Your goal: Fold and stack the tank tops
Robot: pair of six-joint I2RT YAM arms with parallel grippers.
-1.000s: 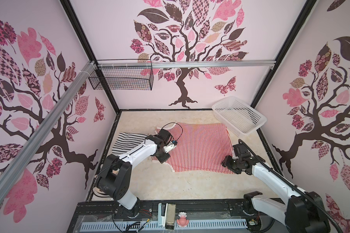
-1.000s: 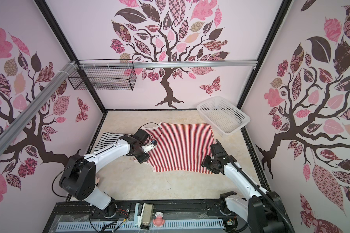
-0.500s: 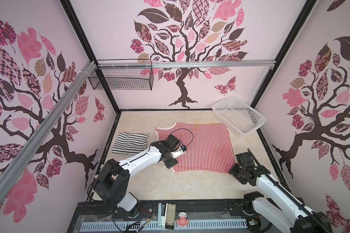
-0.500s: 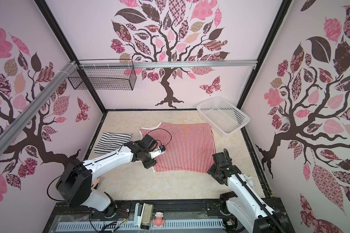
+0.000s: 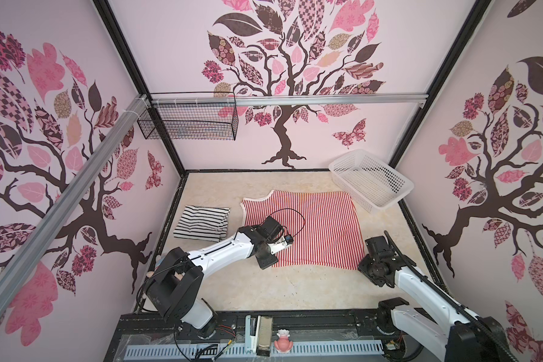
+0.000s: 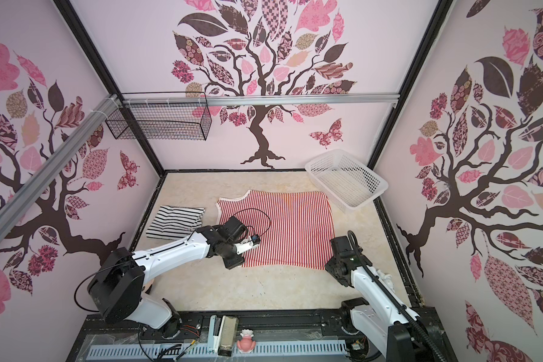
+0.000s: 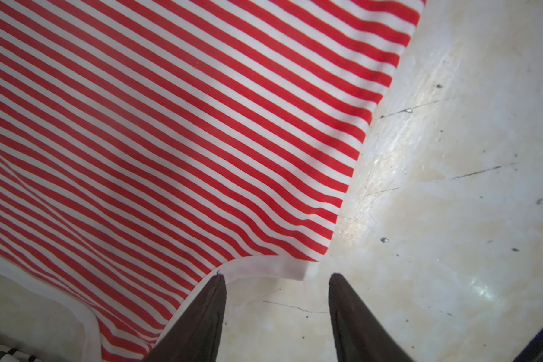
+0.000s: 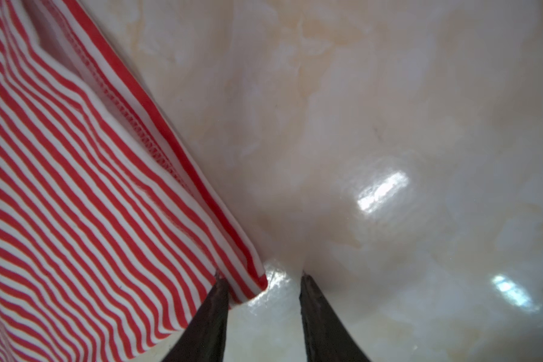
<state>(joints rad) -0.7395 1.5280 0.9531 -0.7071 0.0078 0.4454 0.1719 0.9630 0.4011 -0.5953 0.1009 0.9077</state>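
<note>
Red-and-white top (image 5: 326, 232) lies spread flat mid-table (image 5: 264, 291). Black-and-white top (image 5: 201, 222) sits folded just beside it on the left, not touching.

I see the left gripper (image 7: 276, 279) at the near left corner: jaws well apart, white trim corner just ahead of the tips, nothing held.

Right gripper (image 8: 261, 275) is at the near right hem corner: jaws narrower but apart, hem against one finger (image 8: 217, 301), not pinched.

White basket (image 5: 386, 200) is at the back right.
</note>
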